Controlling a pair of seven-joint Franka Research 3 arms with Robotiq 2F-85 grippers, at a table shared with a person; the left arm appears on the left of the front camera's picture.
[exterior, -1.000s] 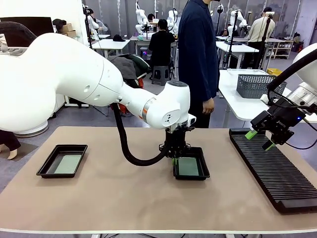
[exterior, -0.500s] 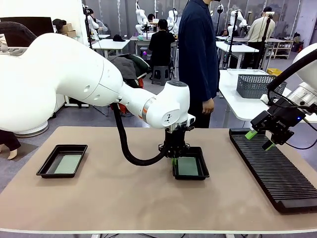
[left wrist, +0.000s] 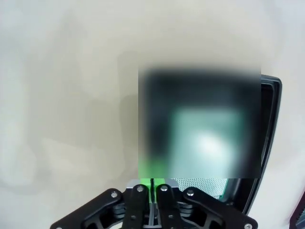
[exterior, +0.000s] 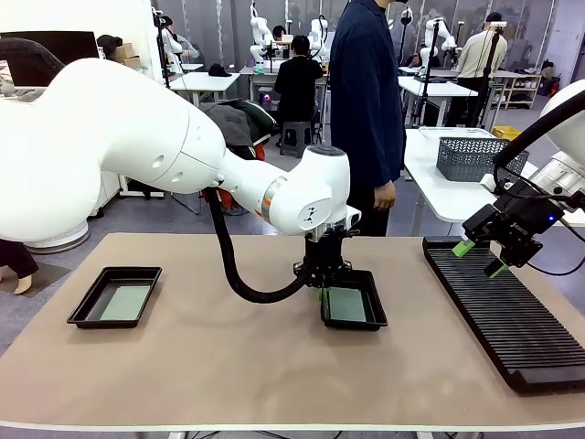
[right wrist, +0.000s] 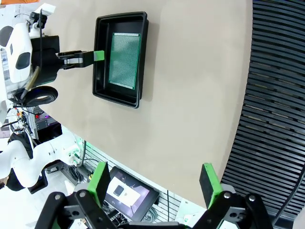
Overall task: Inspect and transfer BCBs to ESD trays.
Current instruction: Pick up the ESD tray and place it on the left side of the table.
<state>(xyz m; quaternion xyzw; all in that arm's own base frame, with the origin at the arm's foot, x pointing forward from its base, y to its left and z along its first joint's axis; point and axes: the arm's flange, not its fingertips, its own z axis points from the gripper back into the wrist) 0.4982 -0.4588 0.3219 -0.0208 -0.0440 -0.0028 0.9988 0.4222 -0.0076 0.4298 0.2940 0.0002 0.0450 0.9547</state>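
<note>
A pale-green BCB (exterior: 347, 305) lies flat on the floor of a black ESD tray (exterior: 369, 321) near the middle of the tan table (exterior: 228, 366). In the right wrist view we see the same board (right wrist: 124, 58) as a finely dotted green rectangle, lying inside the tray's (right wrist: 103, 62) rim. The left gripper (exterior: 322, 293) hangs at the tray's near-left edge, just beside the board's left side. Its green-padded fingers (right wrist: 98, 55) look pressed together with the tray's rim between them, so we read it as closed on the rim. In the left wrist view the fingers (left wrist: 151, 192) also meet at a thin seam.

Far to the left, well apart, a second ESD tray (exterior: 84, 311) holds another BCB (exterior: 125, 302) lying flat.

On the right, the right gripper (exterior: 481, 257) hovers above the far end of a long black ribbed rack (exterior: 512, 329). Its fingers (right wrist: 208, 183) are spread wide and hold nothing.

A person in dark clothes (exterior: 366, 101) stands at the far side of the table.
</note>
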